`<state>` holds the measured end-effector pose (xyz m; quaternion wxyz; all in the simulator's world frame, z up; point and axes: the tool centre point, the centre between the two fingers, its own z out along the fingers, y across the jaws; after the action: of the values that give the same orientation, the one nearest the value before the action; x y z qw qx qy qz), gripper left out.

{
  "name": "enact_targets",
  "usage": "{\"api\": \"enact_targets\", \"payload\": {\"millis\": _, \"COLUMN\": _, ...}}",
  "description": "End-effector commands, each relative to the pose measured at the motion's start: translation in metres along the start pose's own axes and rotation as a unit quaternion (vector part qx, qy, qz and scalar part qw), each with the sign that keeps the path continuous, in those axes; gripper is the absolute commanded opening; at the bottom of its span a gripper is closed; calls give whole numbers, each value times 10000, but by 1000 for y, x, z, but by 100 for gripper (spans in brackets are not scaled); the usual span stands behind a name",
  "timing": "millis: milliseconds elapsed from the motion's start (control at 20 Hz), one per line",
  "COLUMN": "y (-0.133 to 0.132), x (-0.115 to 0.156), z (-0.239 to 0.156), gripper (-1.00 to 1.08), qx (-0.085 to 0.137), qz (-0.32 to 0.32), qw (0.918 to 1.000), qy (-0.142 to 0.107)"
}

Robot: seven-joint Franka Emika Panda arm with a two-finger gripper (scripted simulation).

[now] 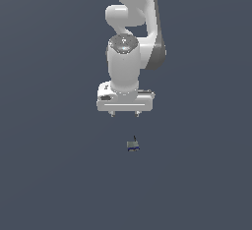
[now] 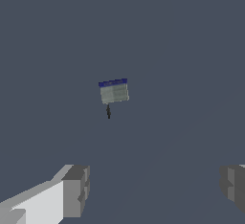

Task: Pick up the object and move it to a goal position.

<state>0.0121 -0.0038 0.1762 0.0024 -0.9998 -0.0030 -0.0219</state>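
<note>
The object (image 1: 133, 145) is a tiny grey block with dark blue marks, resting on the grey floor a little below and slightly toward the exterior view's right of my white gripper (image 1: 124, 115). The gripper hangs above it, pointing down, with its two short fingertips spread wide and nothing between them. In the wrist view the object (image 2: 114, 91) shows as a grey block with a blue edge and a thin dark stub beside it, well away from my gripper (image 2: 155, 187). My grey fingers (image 2: 75, 191) stand far apart at the picture's edge.
A plain dark grey floor (image 1: 54, 175) fills the scene around the arm and the object. The white arm (image 1: 130, 22) rises behind the gripper.
</note>
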Motion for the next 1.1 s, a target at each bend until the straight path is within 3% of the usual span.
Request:
{"api": "enact_targets", "payload": {"millis": 0, "y": 0, "x": 0, "z": 0, "gripper": 100, "qx": 0, "qz": 0, "qw": 10000, "qy": 0}}
{"api": "enact_targets", "payload": {"millis": 400, "y": -28, "x": 10, "z": -8, "gripper": 100, "qx": -38, "qz": -404, "qw": 9991, "qy": 153}}
{"api": "enact_targets", "payload": {"millis": 1050, "y": -29, "x": 23, "z": 18, "gripper": 100, "qx": -33, "qz": -461, "qw": 9989, "qy": 66}}
